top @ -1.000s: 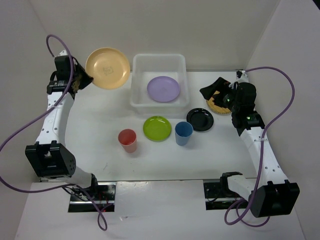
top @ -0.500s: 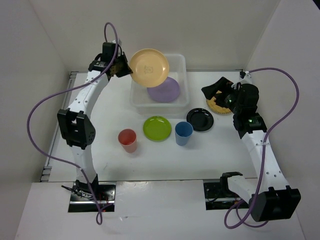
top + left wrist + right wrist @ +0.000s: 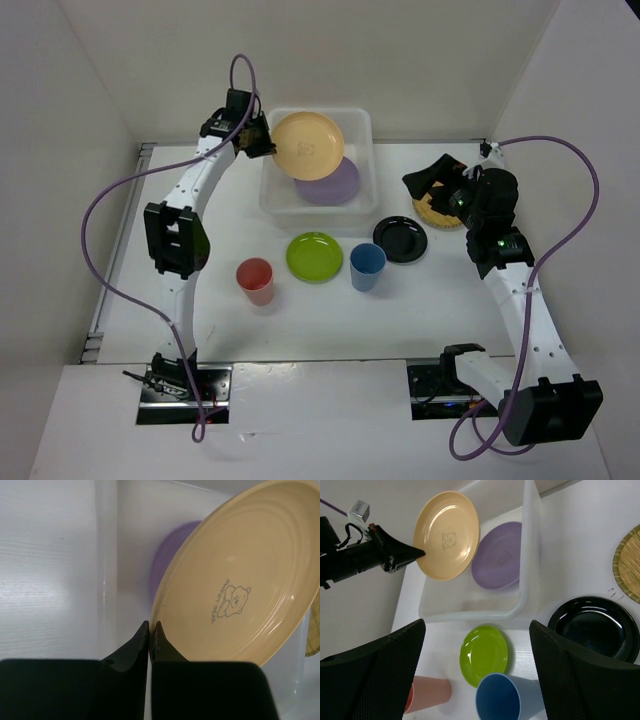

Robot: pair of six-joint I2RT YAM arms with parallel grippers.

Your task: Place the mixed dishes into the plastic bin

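Top external: left tool (image 3: 262,148) clamped fully shut on rim of peach plate (image 3: 308,146). Plate tilted, hanging over left half of bin (image 3: 368,150). Bin at middle of far edge of bench (image 3: 450,300). Lavender plate (image 3: 338,186) already inside, partly under the peach one.

Left wrist view: fingertips (image 3: 137,642) pinched together on plate edge, no gap visible.

Right tool (image 3: 426,177) wide open, holding nothing, hovering by woven disc (image 3: 432,213) near right edge of bench.

Not binned yet: red cup (image 3: 255,280), green plate (image 3: 314,256), blue cup (image 3: 367,266) and black plate (image 3: 400,240), in a rough row on near side of bin, plus the disc.

Step in hand, as a judgement: getting peach plate into bin.

Next move calls for:
- lowering and levelling it to land on or beside the lavender plate
- opening only once low

Risk with a tilted release from height: sliding to bin wall or ending up on edge.

Probable job for right side: the disc. Flat on bench with a thin edge, so likely awkward to get under.
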